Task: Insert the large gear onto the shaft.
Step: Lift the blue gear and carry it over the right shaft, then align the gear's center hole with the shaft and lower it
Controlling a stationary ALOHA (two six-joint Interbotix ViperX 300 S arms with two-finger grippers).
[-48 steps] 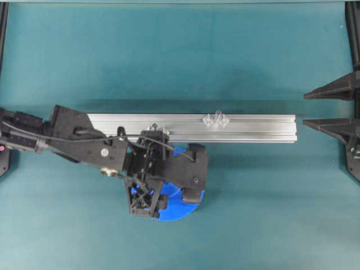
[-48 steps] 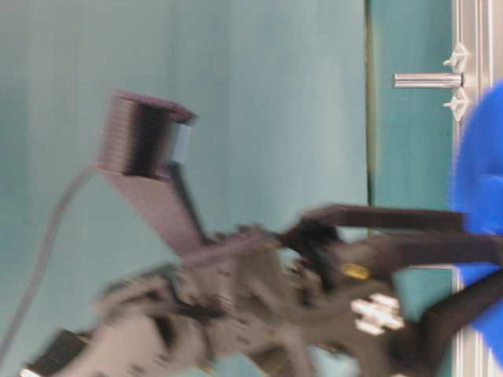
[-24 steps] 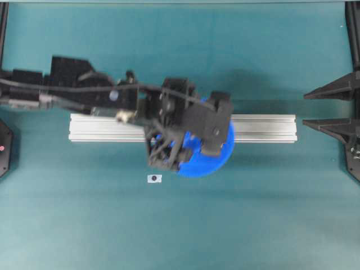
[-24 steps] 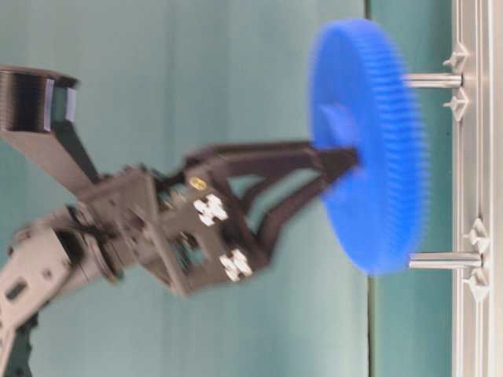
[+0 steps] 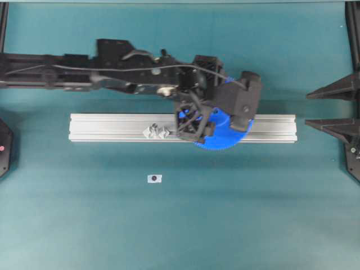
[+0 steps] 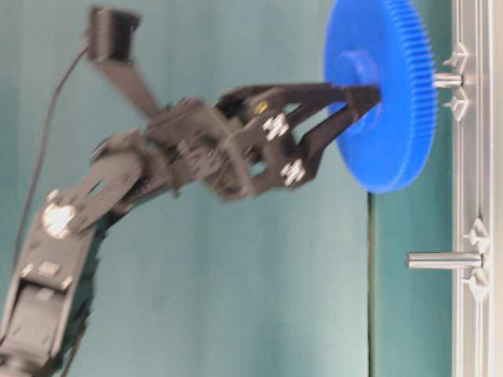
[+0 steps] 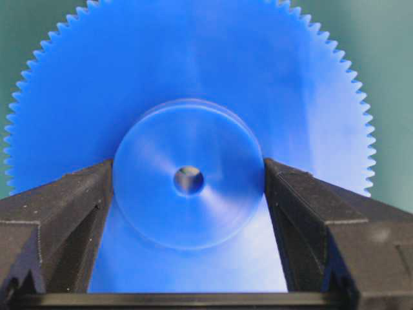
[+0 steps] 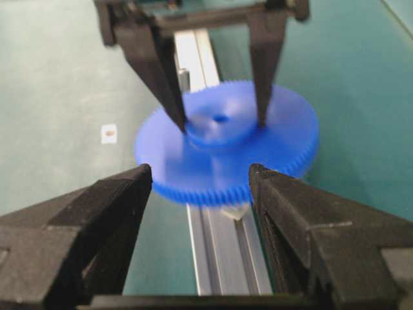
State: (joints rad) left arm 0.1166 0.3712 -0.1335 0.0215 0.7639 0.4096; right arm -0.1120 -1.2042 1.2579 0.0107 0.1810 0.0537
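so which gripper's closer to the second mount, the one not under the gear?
Left. The left gripper holds the large gear over the rail just right of that mount; the right gripper sits open off the rail's far end.

Shaft (image 6: pixel 446 79) mostly behind large gear (image 6: pixel 380 94)

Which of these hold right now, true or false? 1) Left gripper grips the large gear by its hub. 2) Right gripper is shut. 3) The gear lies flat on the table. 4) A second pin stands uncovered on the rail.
1) True: the left gripper clamps the hub of the large gear.
2) False: the right gripper is open and empty.
3) False: the gear is held up over the aluminium rail, at the shaft.
4) True: the second pin stands bare.
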